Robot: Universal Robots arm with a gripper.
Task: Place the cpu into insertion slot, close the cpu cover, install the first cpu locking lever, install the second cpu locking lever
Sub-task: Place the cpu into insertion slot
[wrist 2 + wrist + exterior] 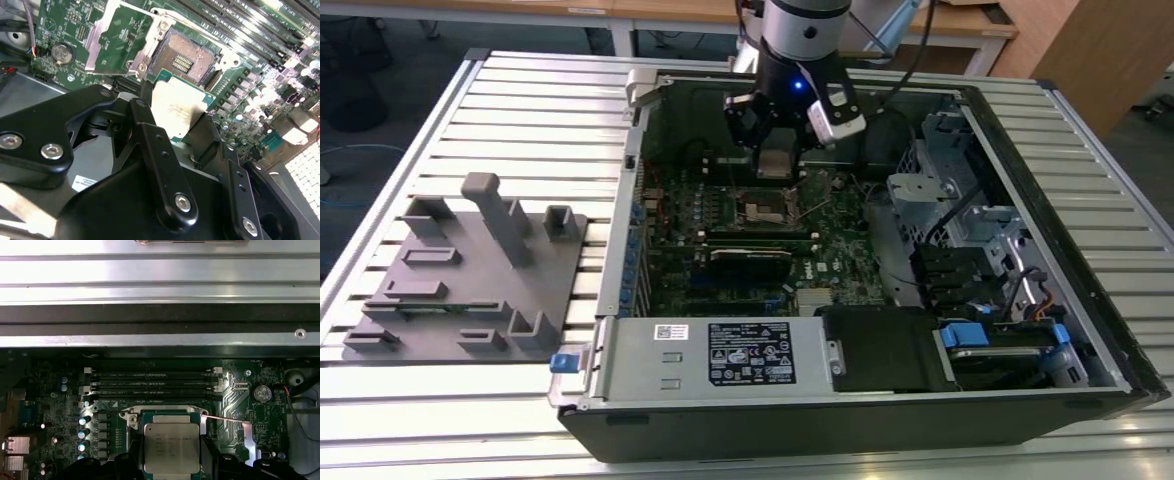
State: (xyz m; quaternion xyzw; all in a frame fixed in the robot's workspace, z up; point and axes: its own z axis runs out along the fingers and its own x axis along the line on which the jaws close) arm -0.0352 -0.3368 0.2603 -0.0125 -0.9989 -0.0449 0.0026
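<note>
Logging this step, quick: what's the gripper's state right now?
The gripper is shut on the cpu, held near the insertion slot, not yet seated.

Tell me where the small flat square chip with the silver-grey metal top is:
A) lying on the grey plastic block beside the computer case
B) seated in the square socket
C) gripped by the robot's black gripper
C: in the second wrist view the gripper is shut on the chip, and the socket lies empty.
</note>
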